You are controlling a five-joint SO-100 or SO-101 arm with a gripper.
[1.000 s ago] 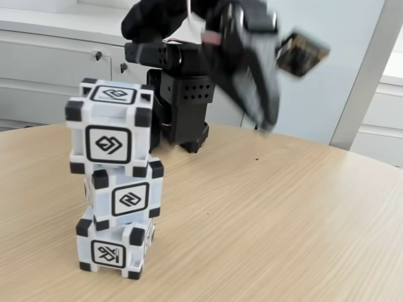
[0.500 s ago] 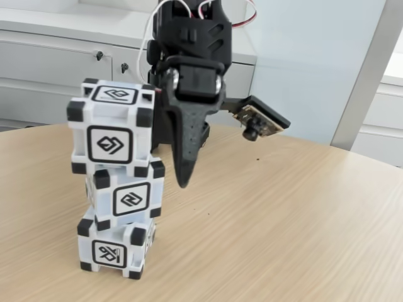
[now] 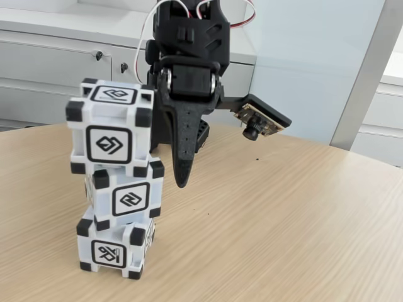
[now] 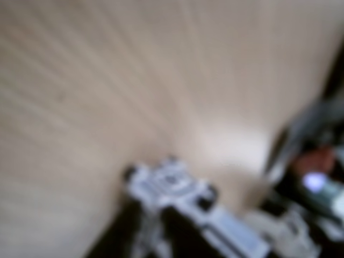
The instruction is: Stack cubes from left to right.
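Three white cubes with black corners stand stacked at the left of the fixed view: top cube [image 3: 110,129], middle cube [image 3: 126,196], bottom cube [image 3: 115,247]. The top one sits shifted a little to the left of those below. My gripper [image 3: 181,182] points straight down just right of the stack, level with the middle cube and clear of it, holding nothing. I see it as one black tapered blade, so its jaws cannot be told apart. The blurred wrist view shows the stack's top cube [image 4: 172,188] from above, with dark finger shapes at the bottom edge.
The round wooden table [image 3: 283,220] stretches to the right of the stack. The arm's black base [image 3: 186,119] stands behind the gripper. The wrist camera [image 3: 255,123] juts out to the right. White cabinets [image 3: 50,63] line the back.
A second ago the arm was swinging, blurred, at the upper right. It has come down beside the stack and has barely moved in the last half second. The stack has stayed still.
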